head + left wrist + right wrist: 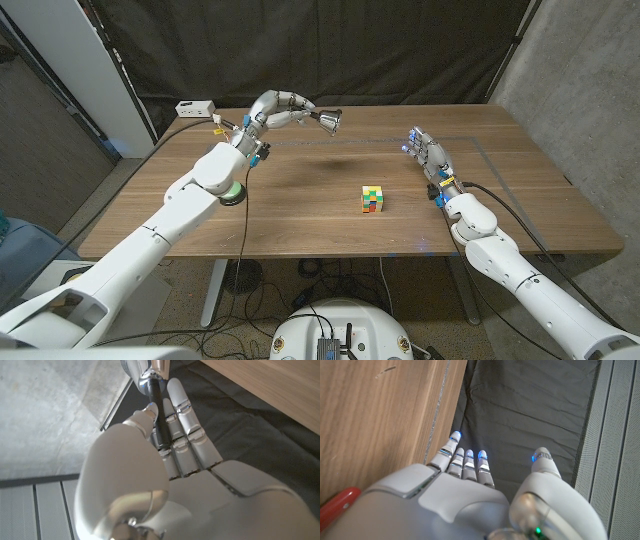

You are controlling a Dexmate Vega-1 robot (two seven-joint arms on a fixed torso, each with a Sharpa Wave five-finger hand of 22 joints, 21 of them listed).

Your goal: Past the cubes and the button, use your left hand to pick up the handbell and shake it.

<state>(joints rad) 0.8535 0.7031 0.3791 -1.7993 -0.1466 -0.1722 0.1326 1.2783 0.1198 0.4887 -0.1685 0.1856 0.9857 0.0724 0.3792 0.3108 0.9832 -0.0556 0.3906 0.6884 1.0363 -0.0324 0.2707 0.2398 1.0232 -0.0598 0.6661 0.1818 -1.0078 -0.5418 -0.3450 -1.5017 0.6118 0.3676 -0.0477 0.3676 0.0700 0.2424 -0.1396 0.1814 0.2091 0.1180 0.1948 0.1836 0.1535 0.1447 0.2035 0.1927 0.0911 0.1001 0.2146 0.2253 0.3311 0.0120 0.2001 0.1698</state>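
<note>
Nearest the camera, right hand (428, 157) stands at centre right with fingers spread, grasping nothing, the coloured cube (372, 198) sits mid-table, and left hand (278, 108) grips the handbell (330, 119) aloft at upper centre.

**Colours on and around the wooden table**

The table (300, 205) is mid-brown wood with a darker grain. Near its centre, the cube (372, 198) is a patchwork of yellow, green, white and red-orange squares. At nine o'clock from it, the button (233, 191) shows green under the white left arm. At eleven o'clock the handbell (331, 120) is silver metal with a black handle (157, 410), held in the glossy white-and-grey left hand (283, 107). The right hand (427, 153), at two o'clock, is grey-white with blue-lit fingertips (455, 435). The backdrop curtain (330, 50) is black.
</note>
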